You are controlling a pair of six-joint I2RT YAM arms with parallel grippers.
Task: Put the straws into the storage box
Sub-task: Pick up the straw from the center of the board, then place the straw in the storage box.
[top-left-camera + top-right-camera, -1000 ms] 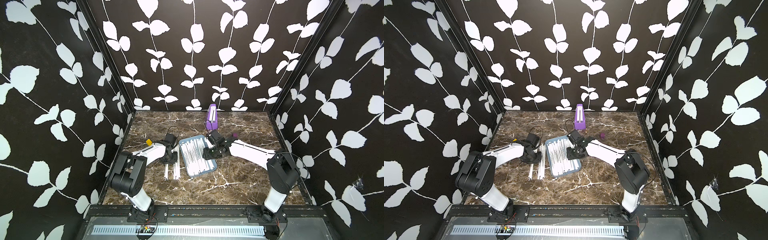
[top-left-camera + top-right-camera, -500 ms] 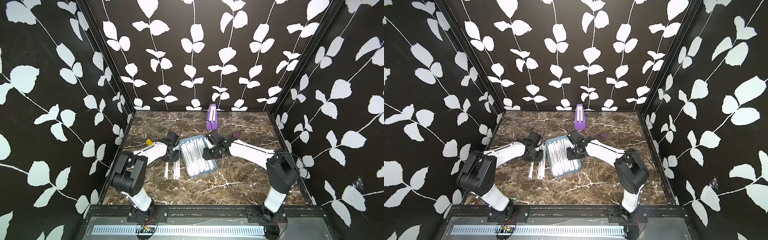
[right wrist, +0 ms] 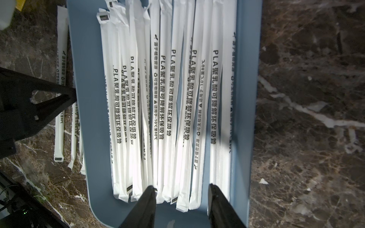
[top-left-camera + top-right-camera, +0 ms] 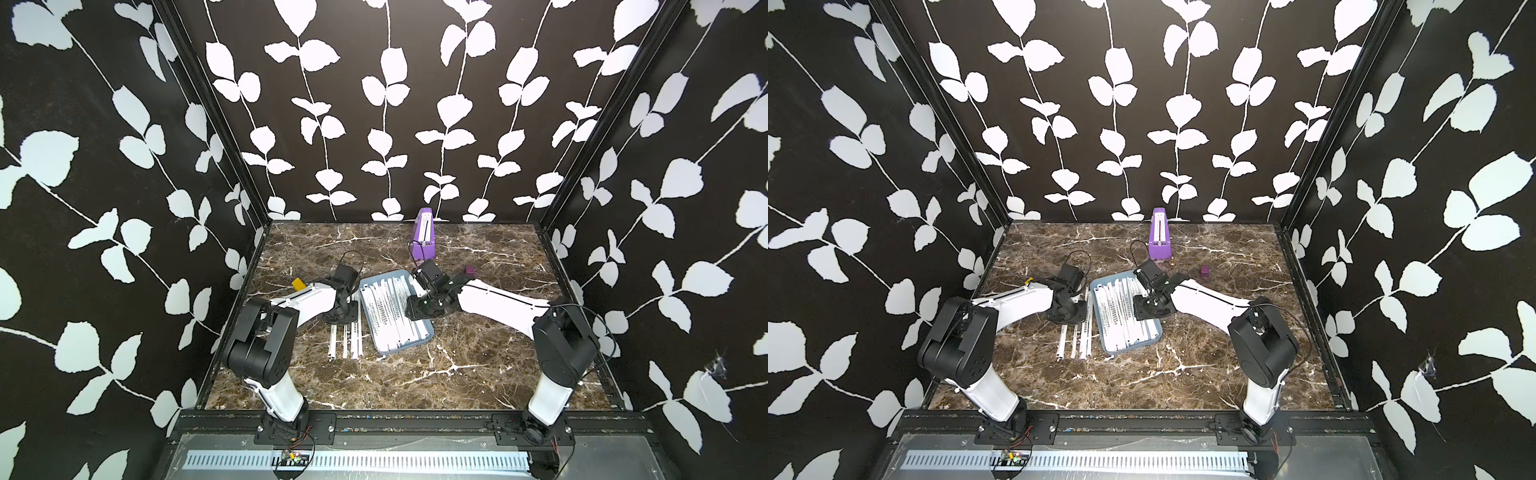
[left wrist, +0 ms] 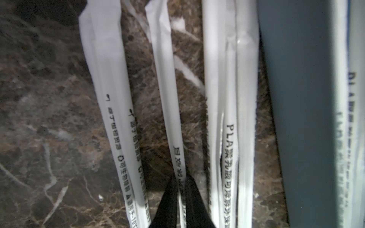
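**Ana:** Where were the straws?

**Ben:** Most lay side by side in the storage box. A few lay on the table, just beside its long wall and roughly parallel to it.

**Ana:** And the end effectors?

**Ben:** The left end effector was pressed almost together on one loose straw, the middle one on the table, gripping across its narrow width. The right end effector was spread above the straw ends in the box and held nothing.

**Ana:** How would a straw handle?

**Ben:** I judged it nearly weightless. It looked like a thin tube in a flat, smooth paper sleeve, fairly stiff along its length, with limp sleeve ends. It lay flush on the marble, so the fingertips had to catch its edges.

**Ana:** Where was the best hold?

**Ben:** Probably near mid-length, so it would hang level and clear the low rim. Held by an end, it could droop and snag. A light squeeze should have been enough, since a hard one might crush the tube. The neighbouring straws lay close, so picking up two at once was a risk.
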